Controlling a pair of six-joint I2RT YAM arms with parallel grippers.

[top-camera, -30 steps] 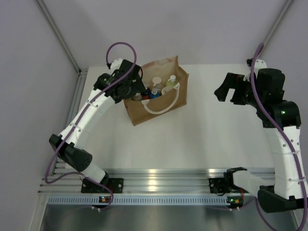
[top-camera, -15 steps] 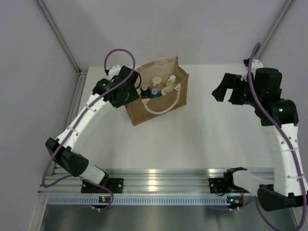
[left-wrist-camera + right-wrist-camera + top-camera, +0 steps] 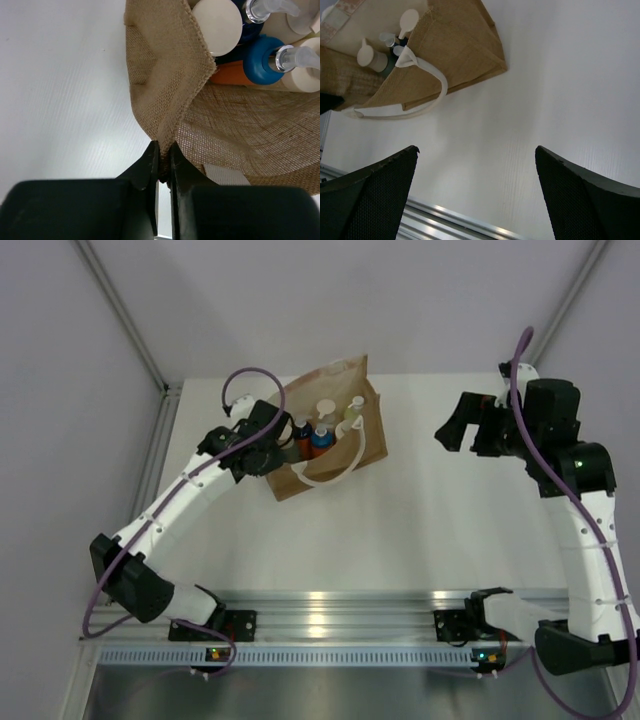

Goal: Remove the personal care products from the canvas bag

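The canvas bag (image 3: 335,455) stands at the back of the table, mouth up, with white handles (image 3: 345,462). Inside it show several personal care products: an orange bottle with a blue cap (image 3: 319,438), a yellow-green one (image 3: 356,408) and a cream one (image 3: 326,410). My left gripper (image 3: 283,448) is at the bag's left corner. In the left wrist view it (image 3: 163,147) is shut on a fold of the bag's rim (image 3: 170,85), beside the orange bottle (image 3: 227,75). My right gripper (image 3: 452,432) hangs open to the right of the bag (image 3: 455,45), nothing between its fingers (image 3: 476,148).
White table (image 3: 450,520) with an aluminium rail (image 3: 330,605) along the near edge. A metal frame post (image 3: 165,415) runs down the left side, close to the left arm. Grey walls close in at the back and sides.
My left gripper went from open to shut on the bag's left rim and drew it towards the near left, so the bag leans and its mouth has stretched. The right arm edged left.
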